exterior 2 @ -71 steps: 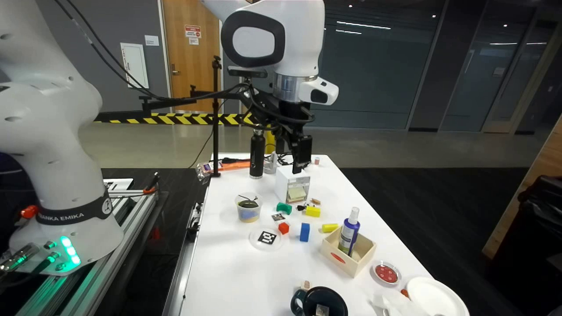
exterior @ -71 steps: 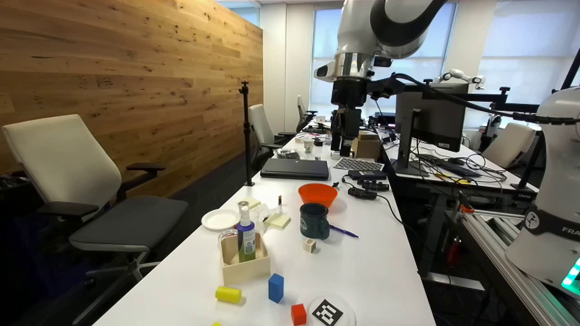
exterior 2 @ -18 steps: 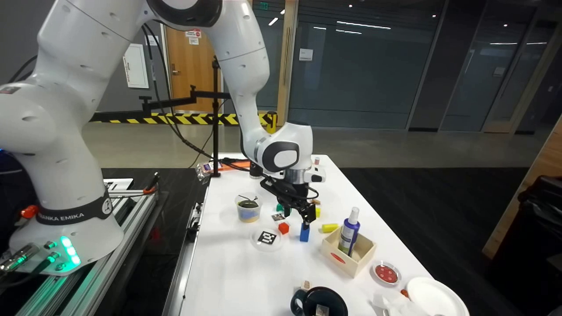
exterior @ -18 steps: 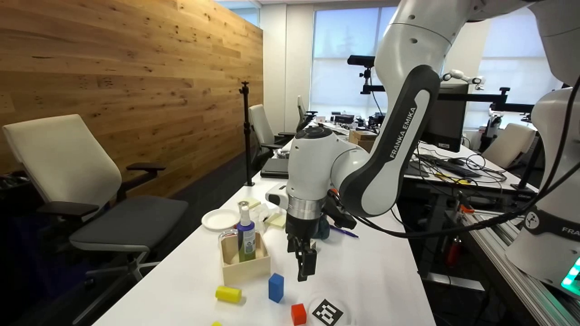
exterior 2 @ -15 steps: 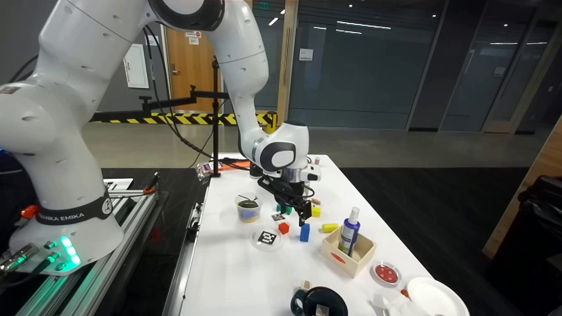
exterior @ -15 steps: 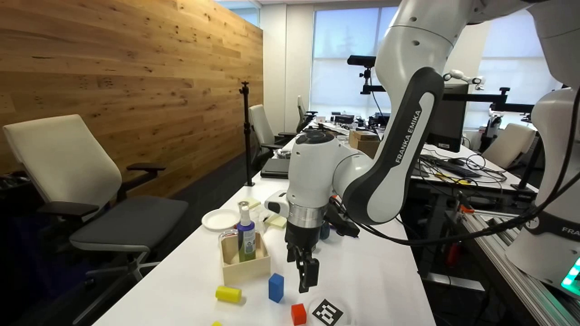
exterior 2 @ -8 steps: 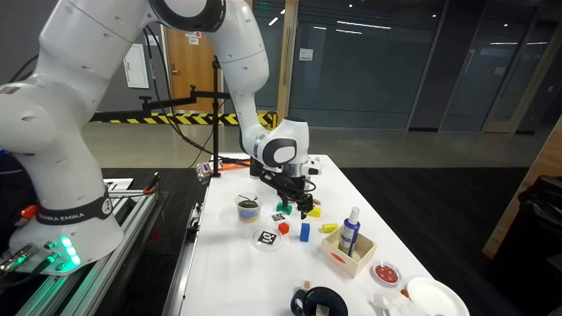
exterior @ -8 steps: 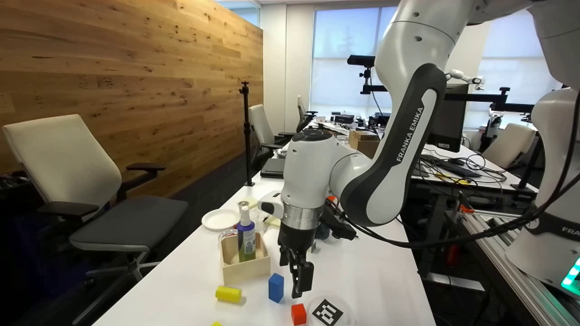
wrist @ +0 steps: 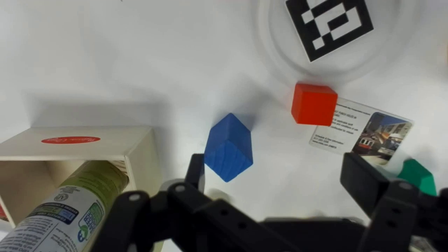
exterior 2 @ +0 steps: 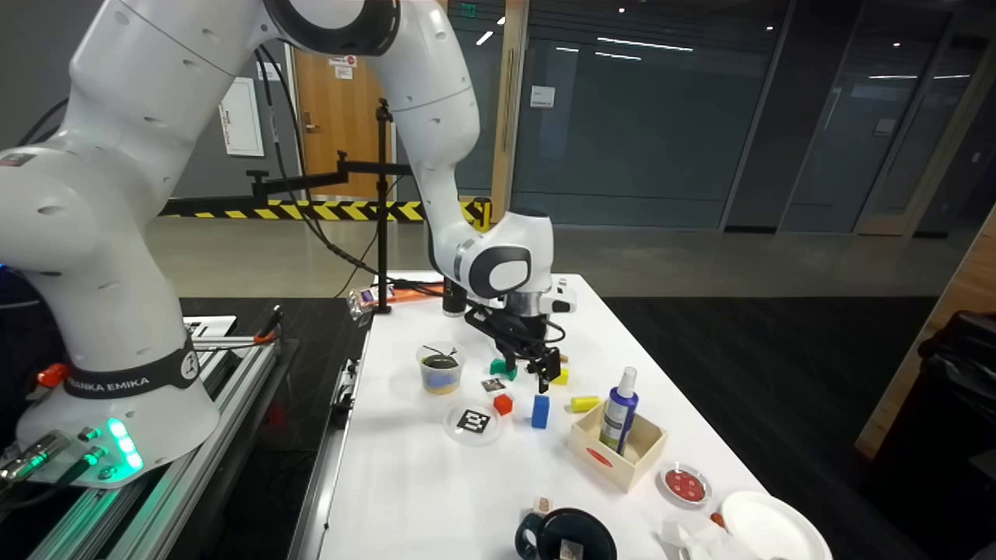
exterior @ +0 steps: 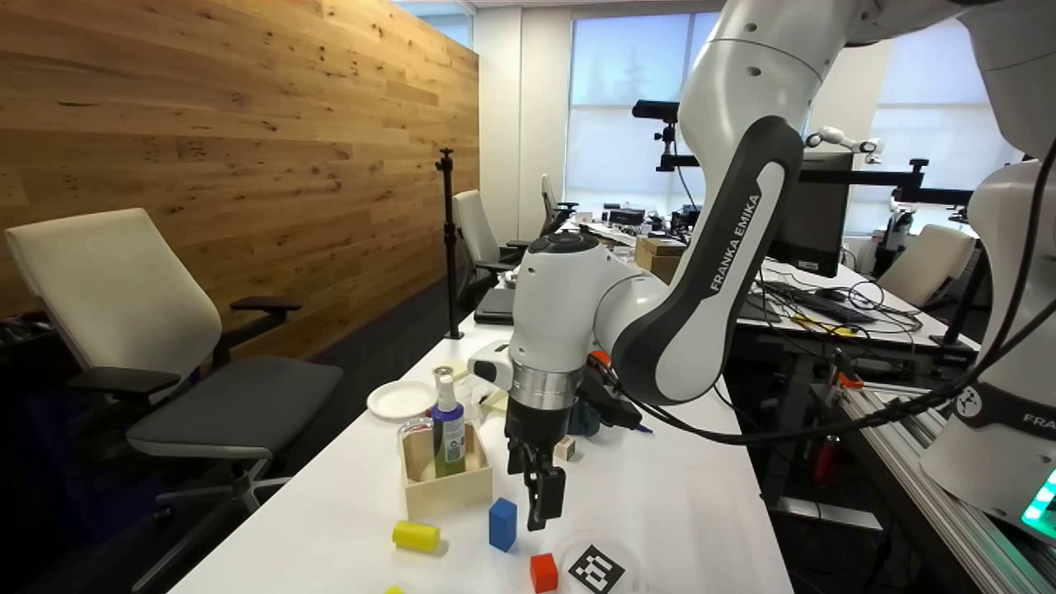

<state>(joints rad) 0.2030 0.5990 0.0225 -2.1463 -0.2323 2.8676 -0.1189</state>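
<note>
My gripper (wrist: pixel 276 171) is open with nothing between its fingers, above the white table. It also shows in both exterior views (exterior: pixel 528 495) (exterior 2: pixel 529 377). The nearest thing is an upright blue block (wrist: pixel 227 150), close to the left finger in the wrist view; whether they touch I cannot tell. The block stands on the table in both exterior views (exterior: pixel 502 525) (exterior 2: pixel 540 411). A red cube (wrist: pixel 315 105) sits at the edge of a printed card (wrist: pixel 341 129). A green block (wrist: pixel 418 176) is partly hidden behind the right finger.
A wooden box (wrist: pixel 80 140) with a spray bottle (exterior: pixel 448 433) stands beside the blue block. A yellow cylinder (exterior: pixel 416 536), a clear disc with a black-white marker (wrist: pixel 329 28), a plastic cup (exterior 2: pixel 441 369), a dark mug (exterior 2: pixel 576 537) and a white plate (exterior: pixel 402 399) are around.
Several seconds ago the gripper was high above the table; it is now low near the blue block. Over the last second it has shifted only slightly. The table objects have not moved.
</note>
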